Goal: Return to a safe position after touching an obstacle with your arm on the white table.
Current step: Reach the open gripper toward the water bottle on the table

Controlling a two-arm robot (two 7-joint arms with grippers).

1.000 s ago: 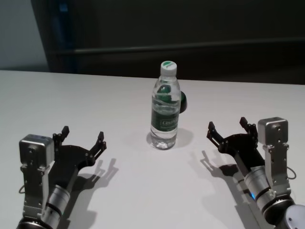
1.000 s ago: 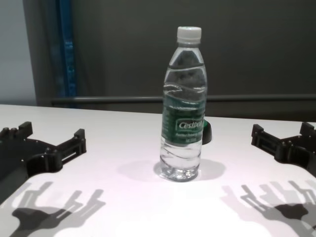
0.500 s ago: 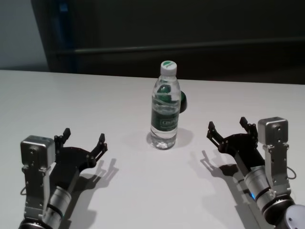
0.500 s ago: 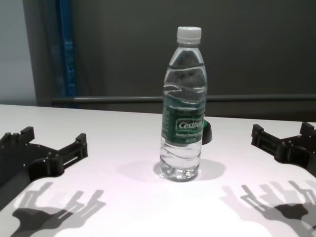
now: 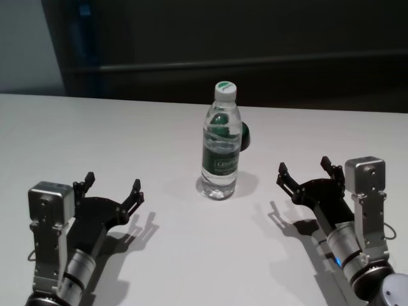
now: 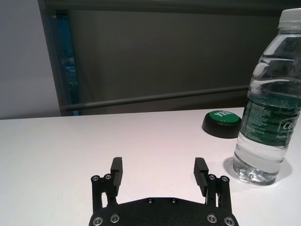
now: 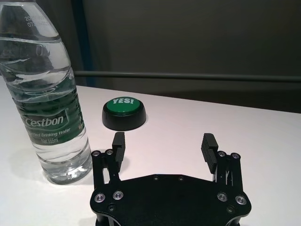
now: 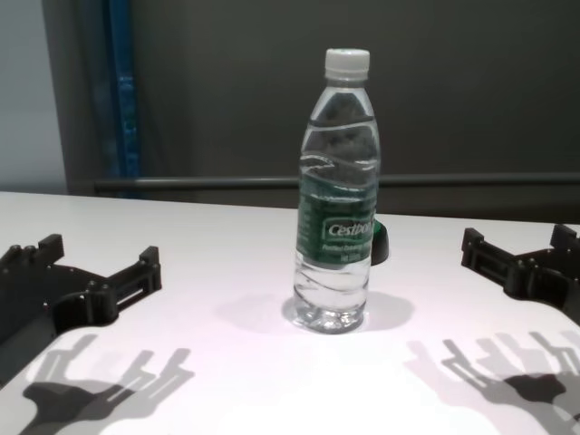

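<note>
The obstacle, a clear water bottle (image 5: 221, 143) with white cap and dark green label, stands upright at the middle of the white table (image 5: 172, 255). It also shows in the chest view (image 8: 336, 199), the left wrist view (image 6: 268, 103) and the right wrist view (image 7: 49, 99). My left gripper (image 5: 111, 186) is open and empty, low over the table, to the left of the bottle and nearer me, apart from it. My right gripper (image 5: 306, 169) is open and empty, to the right of the bottle and apart from it. Both show in their own wrist views (image 6: 160, 172) (image 7: 163, 143).
A low black puck with a green top (image 7: 124, 113) sits on the table just behind the bottle; it also shows in the left wrist view (image 6: 222, 123). A dark wall with a rail (image 5: 255, 62) runs beyond the table's far edge.
My left gripper has drawn back a little toward me, mostly in the first half second. The right arm and the bottle have not moved.
</note>
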